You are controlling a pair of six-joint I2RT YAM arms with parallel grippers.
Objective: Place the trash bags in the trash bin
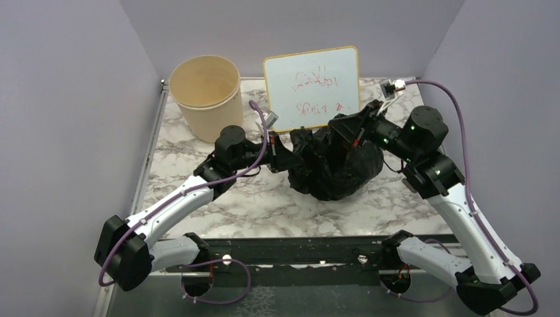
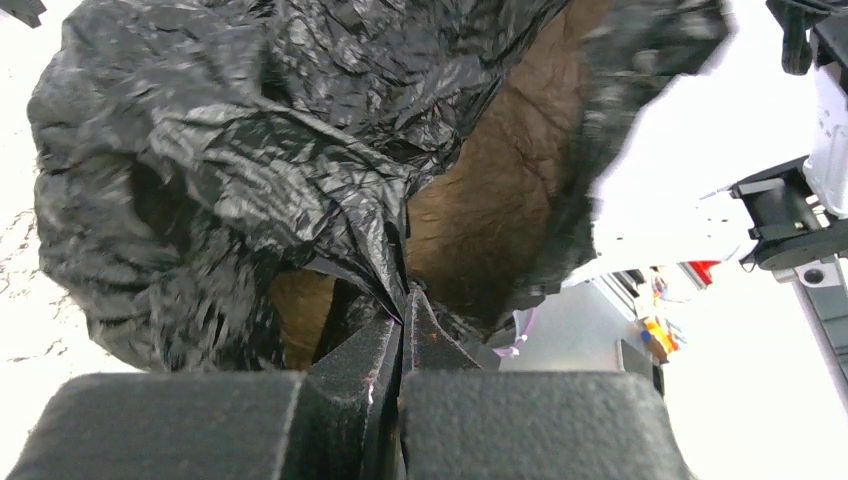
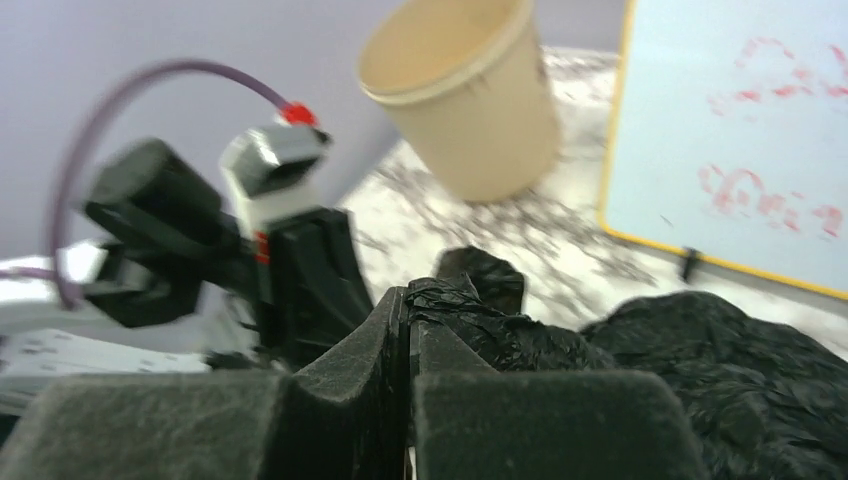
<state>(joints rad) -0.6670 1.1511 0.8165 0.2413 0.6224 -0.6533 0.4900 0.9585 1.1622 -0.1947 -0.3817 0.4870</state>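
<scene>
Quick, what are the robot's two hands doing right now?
Left gripper: closed, pinching the trash bag.
Right gripper: closed, pinching the trash bag too.

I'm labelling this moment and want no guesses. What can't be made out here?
Top view: where left hand and right hand grip, buried in the trash bags.
All views: how many bags; one crumpled mass.
Whiteboard writing: too small from above, blurred and cropped in right wrist view.
Trash bin floor: hidden by its own wall.
</scene>
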